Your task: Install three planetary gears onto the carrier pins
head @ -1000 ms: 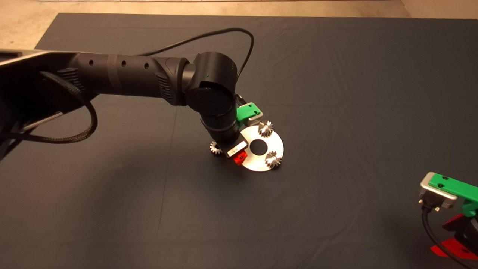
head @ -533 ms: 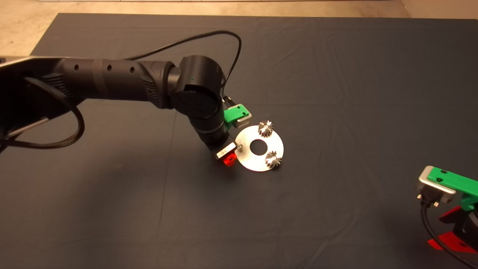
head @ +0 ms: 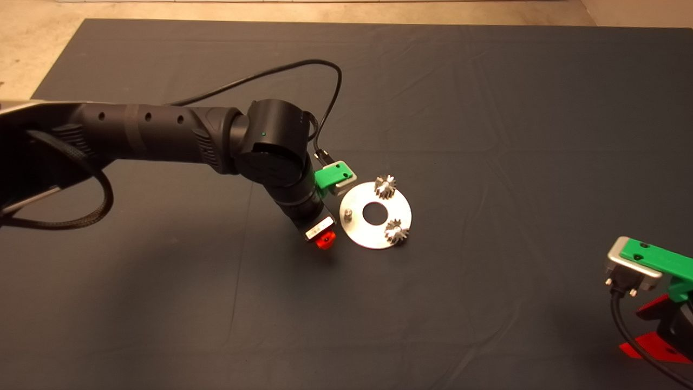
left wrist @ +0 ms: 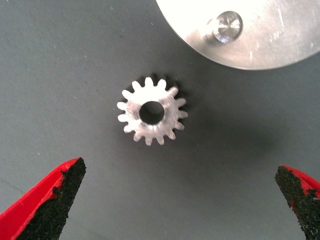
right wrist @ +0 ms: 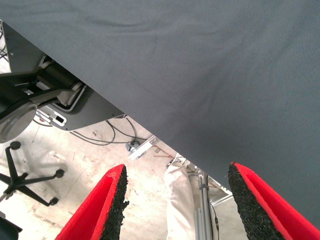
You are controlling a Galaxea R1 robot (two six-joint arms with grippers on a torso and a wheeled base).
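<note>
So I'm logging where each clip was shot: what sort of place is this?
Probably a robotics lab or test bench: a dark mat on a table, bare floor beyond its edge with loose cables and an office chair base.

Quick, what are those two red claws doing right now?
Left gripper: open, empty, above the loose gear on the mat.
Right gripper: open, empty, parked at the mat's edge.

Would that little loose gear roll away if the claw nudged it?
Probably not: the loose gear lies flat on the mat, so it would likely slide. It looks like solid metal, so stiff and heavy for its size. Its teeth may help the open left claw grip.
</note>
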